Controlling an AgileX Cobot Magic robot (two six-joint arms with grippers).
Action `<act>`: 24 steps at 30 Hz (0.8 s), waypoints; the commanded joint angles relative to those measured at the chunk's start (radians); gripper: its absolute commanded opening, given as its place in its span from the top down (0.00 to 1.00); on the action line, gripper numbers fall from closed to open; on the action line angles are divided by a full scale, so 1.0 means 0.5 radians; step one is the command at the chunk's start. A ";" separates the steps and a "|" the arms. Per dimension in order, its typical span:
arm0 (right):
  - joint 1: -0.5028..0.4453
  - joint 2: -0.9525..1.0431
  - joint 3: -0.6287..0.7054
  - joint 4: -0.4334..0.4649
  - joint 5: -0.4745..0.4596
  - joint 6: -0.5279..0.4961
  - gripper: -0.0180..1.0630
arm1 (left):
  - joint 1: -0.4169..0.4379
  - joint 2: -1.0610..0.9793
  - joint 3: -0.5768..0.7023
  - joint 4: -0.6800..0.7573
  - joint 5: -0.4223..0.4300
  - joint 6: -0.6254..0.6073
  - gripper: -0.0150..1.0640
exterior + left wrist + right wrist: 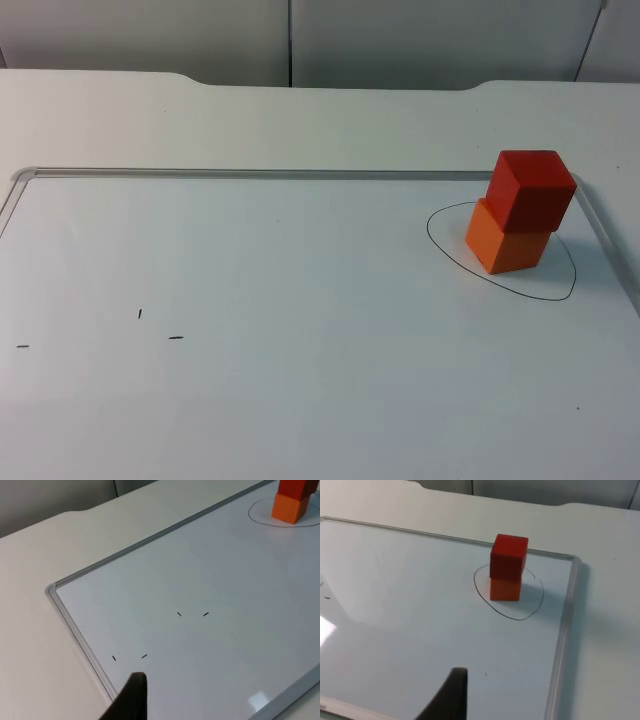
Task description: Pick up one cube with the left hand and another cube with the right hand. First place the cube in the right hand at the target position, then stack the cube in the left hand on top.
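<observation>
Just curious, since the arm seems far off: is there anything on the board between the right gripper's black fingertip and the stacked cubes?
No: in the right wrist view, bare whiteboard runs from the fingertip to the red cube on the orange cube, crossed only by the circle's line.

A black, smooth, tapering fingertip (131, 700) shows on the left arm, and another like it (451, 695) on the right.

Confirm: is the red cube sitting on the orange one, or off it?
On it. The red cube rests atop the orange cube, slightly offset, inside the drawn outline.
</observation>
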 commanded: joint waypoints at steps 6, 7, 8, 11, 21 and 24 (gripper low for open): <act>0.003 -0.008 0.020 -0.084 0.007 0.086 0.02 | -0.005 -0.009 0.014 0.003 -0.036 -0.002 0.01; 0.003 -0.008 0.020 -0.084 0.007 0.086 0.02 | -0.005 -0.009 0.015 0.003 -0.041 -0.002 0.01; 0.003 -0.008 0.020 -0.084 0.007 0.086 0.02 | -0.005 -0.009 0.026 0.003 -0.052 -0.002 0.01; 0.003 -0.008 0.020 -0.084 0.007 0.086 0.02 | -0.005 -0.009 0.026 0.003 -0.056 -0.002 0.01; 0.003 -0.008 0.020 -0.084 0.007 0.086 0.02 | -0.005 -0.009 0.026 0.003 -0.064 -0.005 0.01; 0.003 -0.008 0.020 -0.074 0.007 0.067 0.02 | -0.005 -0.009 0.042 -0.032 -0.100 -0.005 0.01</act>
